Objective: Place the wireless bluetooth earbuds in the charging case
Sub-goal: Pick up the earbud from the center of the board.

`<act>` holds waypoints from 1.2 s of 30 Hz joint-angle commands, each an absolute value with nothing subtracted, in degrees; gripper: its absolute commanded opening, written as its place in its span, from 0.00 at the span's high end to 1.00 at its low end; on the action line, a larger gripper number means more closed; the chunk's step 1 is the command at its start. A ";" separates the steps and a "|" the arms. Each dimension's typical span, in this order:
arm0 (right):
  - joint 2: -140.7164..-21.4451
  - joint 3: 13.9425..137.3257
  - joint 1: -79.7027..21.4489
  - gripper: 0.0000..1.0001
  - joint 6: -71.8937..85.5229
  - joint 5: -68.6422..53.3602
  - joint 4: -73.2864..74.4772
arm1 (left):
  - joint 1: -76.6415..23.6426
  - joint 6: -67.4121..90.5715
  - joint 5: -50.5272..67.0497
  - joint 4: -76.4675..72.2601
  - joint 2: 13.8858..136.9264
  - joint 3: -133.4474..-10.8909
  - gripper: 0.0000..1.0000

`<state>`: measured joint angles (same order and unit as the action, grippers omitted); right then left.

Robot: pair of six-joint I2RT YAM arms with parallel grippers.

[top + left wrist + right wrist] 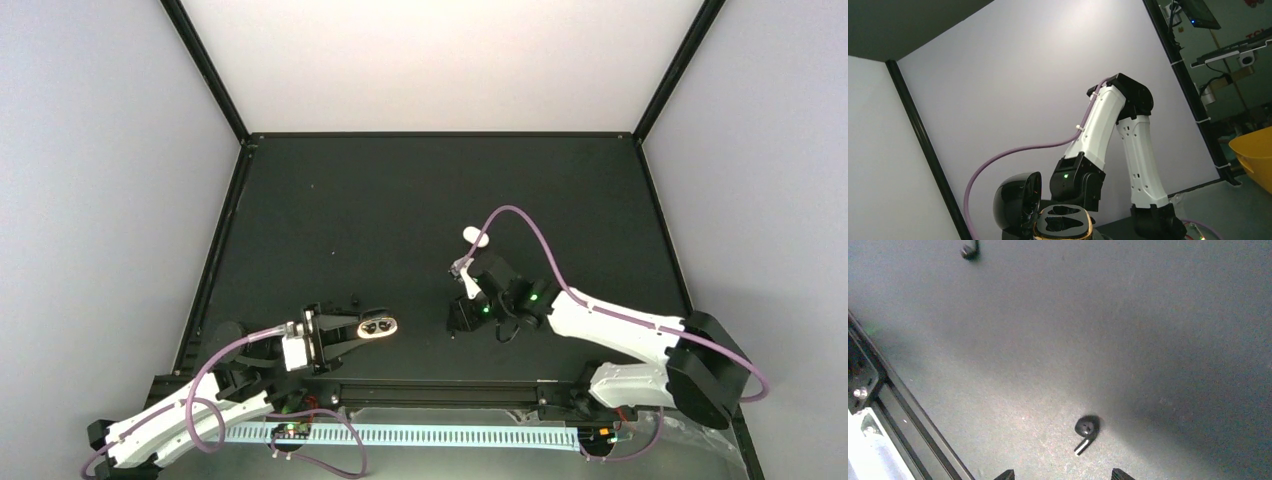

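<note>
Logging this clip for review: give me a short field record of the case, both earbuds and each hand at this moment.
charging case: open, sockets both look empty
left hand: shut on the charging case
near earbud: lying on the mat, untouched
far earbud: on the mat, well apart from the near one
right hand: open, above the near earbud, holding nothing
task state: neither earbud in the case

Top view bright, white back wall (440, 60) blown out. Right wrist view dim, soft; broad shadow crosses dark matte tabletop (1148, 315); far small black earbud (969, 251) blurred. Glossy oval charging case (1063, 231) glints.
</note>
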<state>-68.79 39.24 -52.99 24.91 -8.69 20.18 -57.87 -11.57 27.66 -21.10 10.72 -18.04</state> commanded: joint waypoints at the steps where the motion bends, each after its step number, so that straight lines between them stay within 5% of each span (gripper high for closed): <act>1: -72.28 38.80 -52.73 0.52 26.45 -10.62 19.46 | -58.01 -9.54 26.07 -23.22 9.93 -18.36 0.98; 36: -98.03 55.52 -59.58 0.66 38.97 4.49 32.17 | -58.01 -8.75 22.99 -19.77 6.33 -17.67 0.98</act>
<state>-96.20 54.48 -58.33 36.64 1.83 31.29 -57.87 -9.74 23.55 -19.79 7.09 -17.43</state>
